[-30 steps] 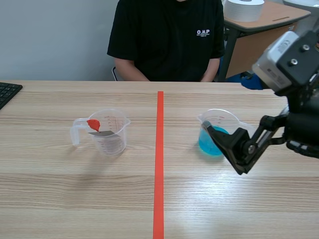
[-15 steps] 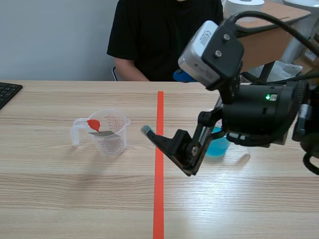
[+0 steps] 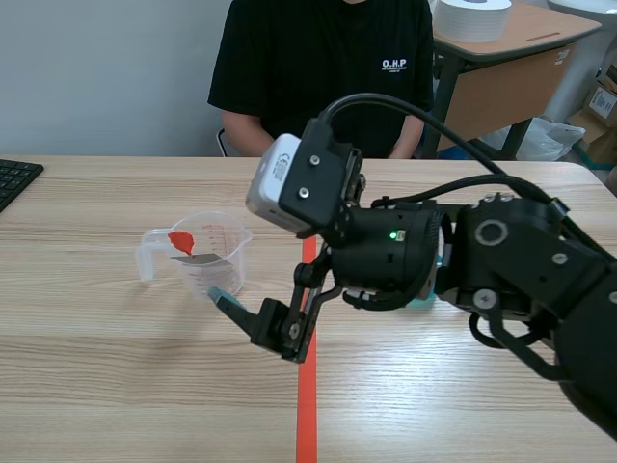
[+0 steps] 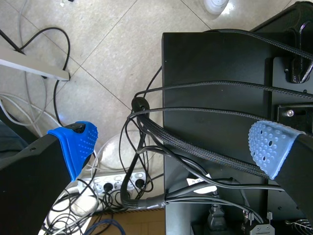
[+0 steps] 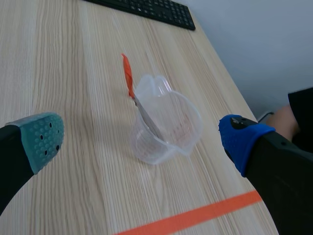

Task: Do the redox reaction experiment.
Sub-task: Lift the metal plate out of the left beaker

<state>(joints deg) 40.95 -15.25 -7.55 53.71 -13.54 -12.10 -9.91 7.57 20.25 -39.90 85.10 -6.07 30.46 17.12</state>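
Right jaws apart beside the clear cup [image 3: 220,258]; I'd line up on its red-handled scoop [image 5: 128,76] before closing. Left jaws apart too.

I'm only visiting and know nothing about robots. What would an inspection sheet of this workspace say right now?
Surface: wooden table with an orange-red tape line down its middle.
Job's things: clear measuring cup standing upright, with an orange-handled tool leaning inside it.
Clutter: black keyboard at the table's edge.
Grippers: right gripper open and empty, the cup ahead of it, not gripped; left gripper open and empty, off the table above the floor.
Cables: black cables and a power strip below the left gripper; one cable loops over the right arm.
Surroundings: a person in a black shirt sits across the table; a second desk stands behind.
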